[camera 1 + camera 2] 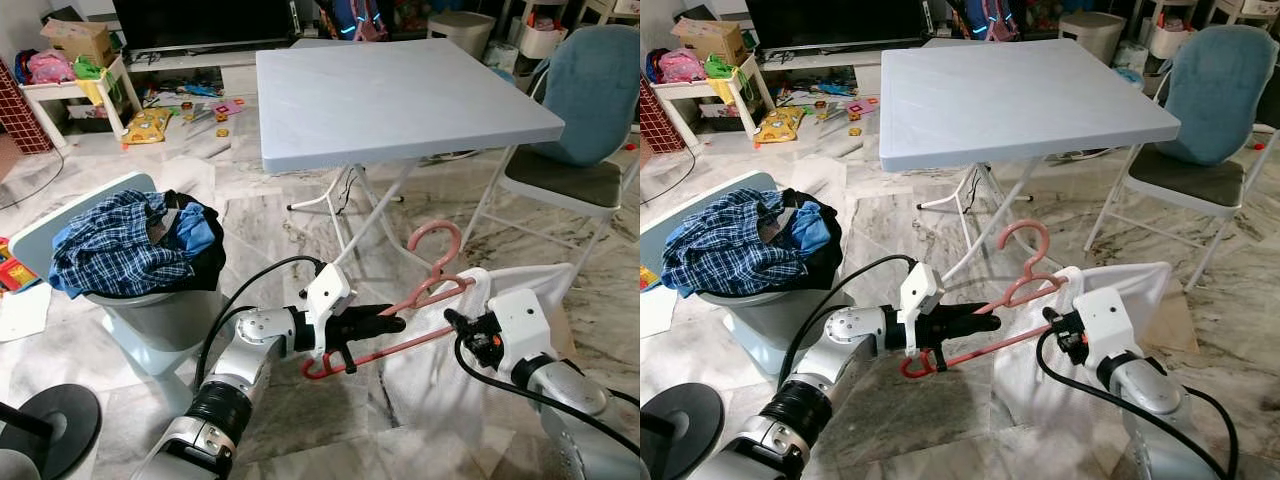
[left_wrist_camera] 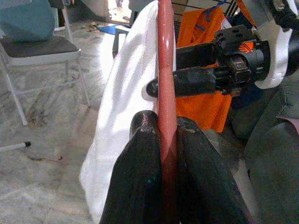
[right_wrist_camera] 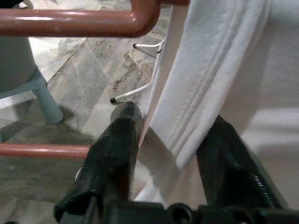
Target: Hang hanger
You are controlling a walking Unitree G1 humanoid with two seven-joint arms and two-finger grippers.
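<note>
Big pale-blue folding table (image 1: 400, 95) fills the twelve o'clock of the head view, standing on a marbled floor (image 1: 250, 215). Off at two o'clock sits a folding chair (image 1: 580, 130) with a teal cover draped over its back. Over at nine o'clock, a grey laundry basket (image 1: 150, 310) is heaped with clothes, a blue plaid shirt (image 1: 110, 250) on top. Down in the centre, here's the action: a white garment (image 1: 440, 350) hangs from the right half of a pink hanger (image 1: 425, 290), which is held in mid-air in front of the table legs, hook pointing up toward twelve, the bare end of its frame sticking out toward eight o'clock. The left gripper (image 1: 385, 322) comes in from seven o'clock, and the left wrist camera shows its two black fingers (image 2: 140, 177) pressed tight on either side of the hanger's pink bar, pinching it. The right gripper (image 1: 455, 320) reaches in from four o'clock at the garment's edge; in the right wrist view its fingers (image 3: 117, 140) stand spread apart with a fold of the white cloth between them, one finger against the fabric, the hanger bars crossing just beyond.
</note>
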